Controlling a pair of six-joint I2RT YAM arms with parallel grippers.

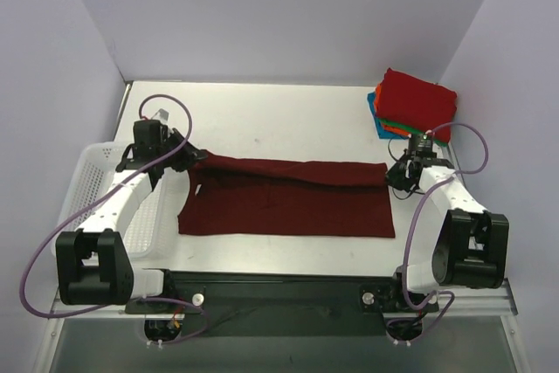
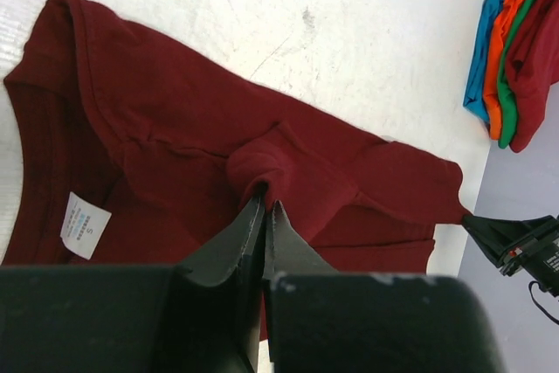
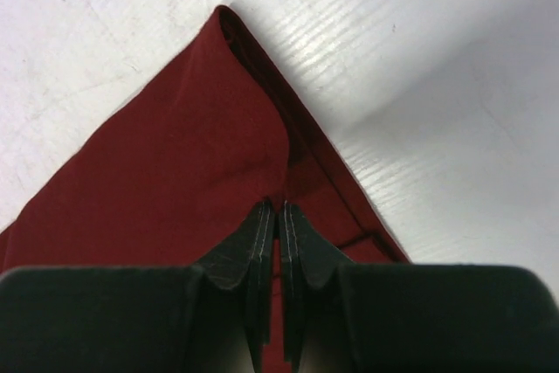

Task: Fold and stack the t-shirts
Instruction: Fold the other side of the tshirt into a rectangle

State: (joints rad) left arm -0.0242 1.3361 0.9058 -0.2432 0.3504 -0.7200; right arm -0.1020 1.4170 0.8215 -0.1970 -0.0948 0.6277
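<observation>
A dark maroon t-shirt (image 1: 288, 203) lies spread across the table's middle, its far edge lifted into a fold. My left gripper (image 1: 194, 156) is shut on the shirt's left shoulder; in the left wrist view (image 2: 265, 201) cloth bunches at the fingertips and a white label (image 2: 85, 225) shows at the collar. My right gripper (image 1: 393, 172) is shut on the shirt's far right corner, pinched at the tips (image 3: 278, 207). A stack of folded t-shirts (image 1: 412, 107), red on top with orange, green and blue edges (image 2: 502, 58), sits at the far right.
A white mesh basket (image 1: 92, 185) stands at the table's left edge under the left arm. White walls close the back and both sides. Bare white table (image 1: 279, 120) lies beyond the shirt.
</observation>
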